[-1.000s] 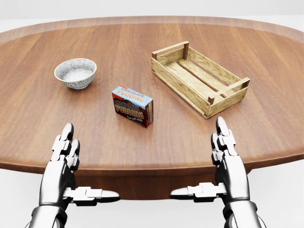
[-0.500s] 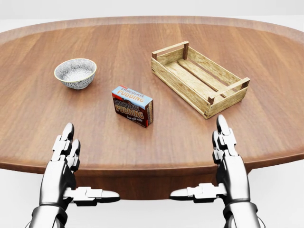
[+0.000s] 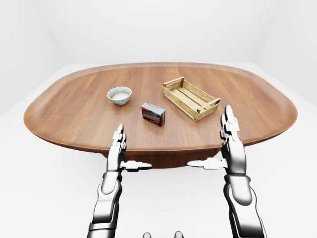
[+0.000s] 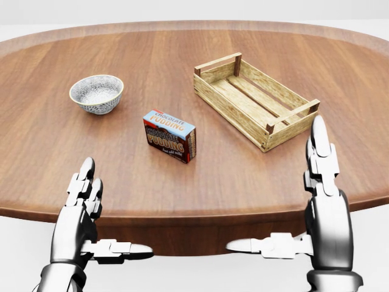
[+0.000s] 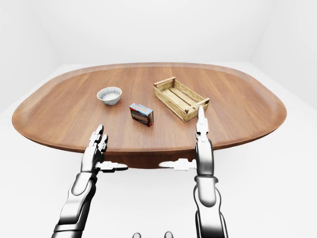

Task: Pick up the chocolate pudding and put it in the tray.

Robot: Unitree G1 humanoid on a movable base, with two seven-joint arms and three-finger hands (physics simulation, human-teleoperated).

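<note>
Worktop [image 4: 55, 146] of brown wood, oval in outline with a raised lip round its rim, fills most of the head view and stands on a pale floor in a white room in the two eye views. Next in size, the wooden slatted tray [image 4: 255, 100] sits on it in the upper right of the head view, turned at an angle, with nothing lying inside. The right robot hand [image 4: 304, 201] rises at the lower right of the head view, its long fingers straight and pointing up, the thumb stretched out sideways toward the view's left, so the hand is spread wide and grips nothing; its fingertip shows just below the tray's nearer corner. The left robot hand [image 4: 97, 216] sits lower at the lower left, over the worktop's near edge, likewise spread with its thumb pointing toward the view's right and nothing in it. A patterned ceramic bowl [image 4: 96, 93] rests upright toward the upper left, well apart from the tray. The chocolate pudding box [image 4: 169, 136] stands on the worktop near the centre, between bowl and tray, its printed face toward the camera, touched by neither hand.
</note>
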